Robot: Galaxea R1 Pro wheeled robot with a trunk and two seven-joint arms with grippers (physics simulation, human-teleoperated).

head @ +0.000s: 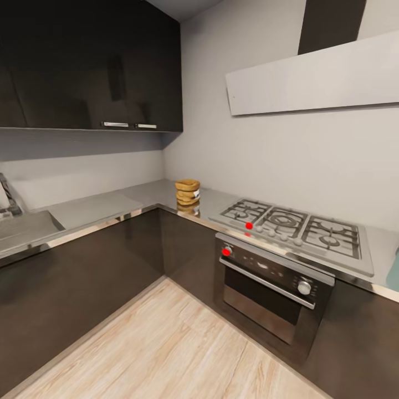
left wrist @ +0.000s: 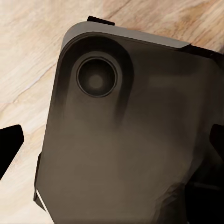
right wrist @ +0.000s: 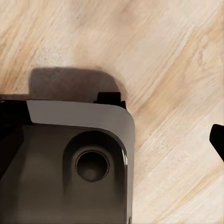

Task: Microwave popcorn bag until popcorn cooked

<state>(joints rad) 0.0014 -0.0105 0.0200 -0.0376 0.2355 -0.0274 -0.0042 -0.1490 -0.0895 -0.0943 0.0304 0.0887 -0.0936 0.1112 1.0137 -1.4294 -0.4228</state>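
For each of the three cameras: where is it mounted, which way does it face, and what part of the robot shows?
Head view: up on the head, facing the kitchen corner; popcorn bag on the countertop beside the gas hob; no robot part.
Left wrist view: pointing down at the robot's dark base; fingertip at edge.
Right wrist view: also downward, base corner.
Both wrist views share base and wood floor.

Both your wrists point straight down over the robot's own dark base. L gripper [left wrist: 112, 144]: fingertips [left wrist: 10, 142] dark, at opposite frame edges, spread wide. R gripper: one dark fingertip [right wrist: 218, 139] visible; spread can't be judged.
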